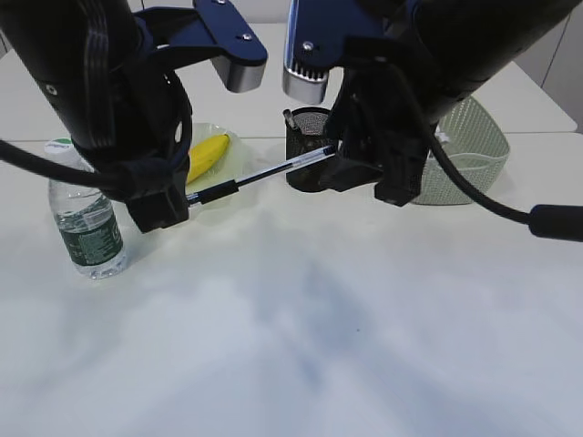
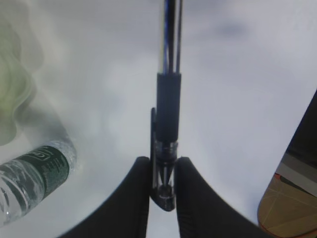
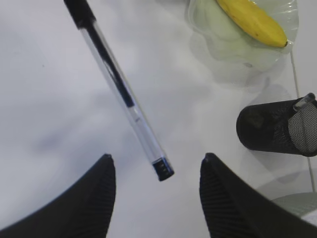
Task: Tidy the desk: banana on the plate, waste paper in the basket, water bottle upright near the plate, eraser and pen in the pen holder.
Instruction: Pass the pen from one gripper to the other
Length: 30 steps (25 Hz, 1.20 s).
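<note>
My left gripper (image 2: 163,163) is shut on the capped end of the clear pen (image 2: 168,114), which it holds off the table. The pen (image 1: 264,173) slants up towards the black mesh pen holder (image 1: 308,141). Its tail end hangs between the fingers of my open right gripper (image 3: 157,157) without touching them. The banana (image 1: 208,155) lies on the pale green plate (image 1: 235,157). The water bottle (image 1: 86,223) stands upright left of the plate. A grey stub (image 3: 304,101) sticks out of the holder; I cannot tell whether it is the eraser. The waste paper is not clearly visible.
The pale green mesh basket (image 1: 469,146) stands at the back right behind my right arm, with a bit of white (image 1: 444,137) showing at its rim. Both arms crowd the back of the white table (image 1: 301,328). The table's right edge and floor (image 2: 287,208) show in the left wrist view.
</note>
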Motion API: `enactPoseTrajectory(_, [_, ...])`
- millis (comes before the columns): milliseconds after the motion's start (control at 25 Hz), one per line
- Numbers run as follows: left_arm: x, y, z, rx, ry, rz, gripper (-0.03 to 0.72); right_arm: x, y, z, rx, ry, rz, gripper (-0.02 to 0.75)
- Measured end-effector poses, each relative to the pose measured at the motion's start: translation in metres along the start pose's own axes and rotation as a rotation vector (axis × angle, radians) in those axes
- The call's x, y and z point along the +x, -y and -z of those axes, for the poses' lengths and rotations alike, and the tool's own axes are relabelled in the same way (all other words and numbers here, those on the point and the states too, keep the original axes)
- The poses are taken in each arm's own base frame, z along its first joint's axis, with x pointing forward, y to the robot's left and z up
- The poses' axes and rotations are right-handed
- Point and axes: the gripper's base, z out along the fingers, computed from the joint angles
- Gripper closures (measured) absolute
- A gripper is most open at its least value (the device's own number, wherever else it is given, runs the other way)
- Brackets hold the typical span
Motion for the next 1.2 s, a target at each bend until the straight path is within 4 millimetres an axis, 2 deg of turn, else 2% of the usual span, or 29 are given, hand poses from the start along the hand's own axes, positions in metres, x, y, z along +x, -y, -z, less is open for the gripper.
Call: enactPoseTrajectory(1200, [0.001,-0.001,0.003,-0.01,0.004,0.042,0.589,-0.001,0.006,-0.01,0.04,0.015,-0.031,0.33])
